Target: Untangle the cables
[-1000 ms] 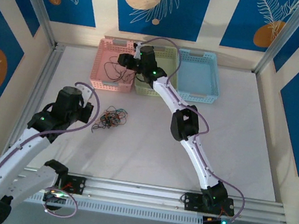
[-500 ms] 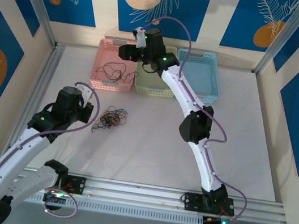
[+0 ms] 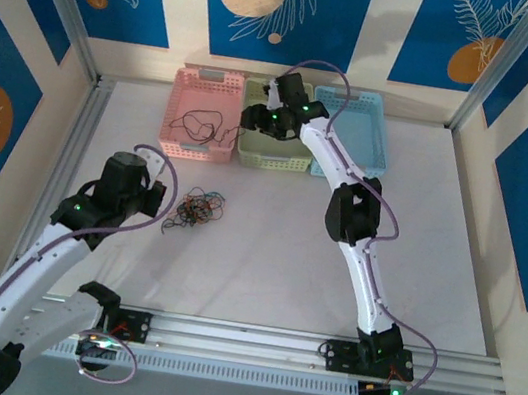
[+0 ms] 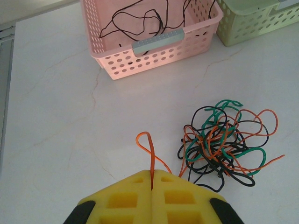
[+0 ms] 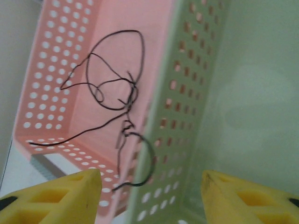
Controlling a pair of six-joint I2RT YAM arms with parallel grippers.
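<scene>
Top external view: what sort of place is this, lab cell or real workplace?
Probably a lab robot cell, not a real workplace: aluminium frame posts with printed blue wall panels, robot arms bolted to an aluminium rail at a white table, three pastel baskets at the back.

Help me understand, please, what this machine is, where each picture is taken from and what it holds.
This is a robot: a left arm and a right arm bolted to a table. One picture looks down from above and behind them; the other two come from wrist cameras, with yellow claw fingers at the bottom. On the table lie a tangle of black, green and orange wires and, farther back, a pink basket, a green basket and a blue basket. A black wire lies in the pink one. The left claw is shut on an orange wire beside the tangle. The right claw is open and empty, above the pink and green baskets.
</scene>
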